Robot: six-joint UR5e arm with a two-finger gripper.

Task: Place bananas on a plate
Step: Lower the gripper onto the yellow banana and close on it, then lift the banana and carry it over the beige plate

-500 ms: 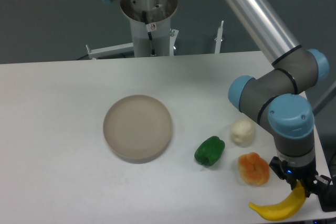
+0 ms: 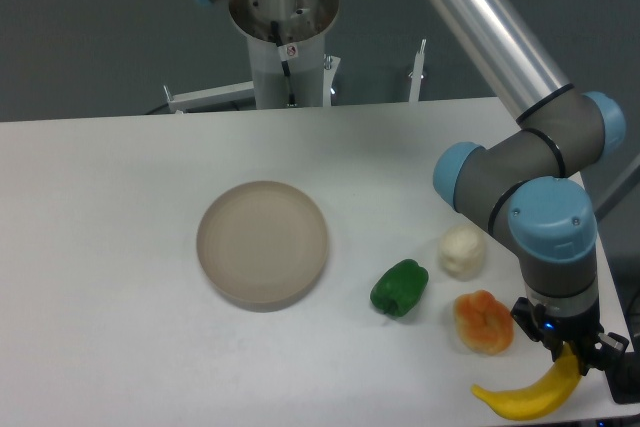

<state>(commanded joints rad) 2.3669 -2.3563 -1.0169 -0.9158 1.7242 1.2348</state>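
Tool at banana – barely moved

Tool (image 2: 572,355) closed on banana (image 2: 530,395), nudged slightly left since half a second ago; plate (image 2: 262,243) far left – lift pending.

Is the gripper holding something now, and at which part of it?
The gripper sits at the upper right end of the curved yellow banana, and its fingers grip it.

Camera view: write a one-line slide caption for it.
Robot arm's tool meets the banana at the table's near right corner; the plate sits empty.
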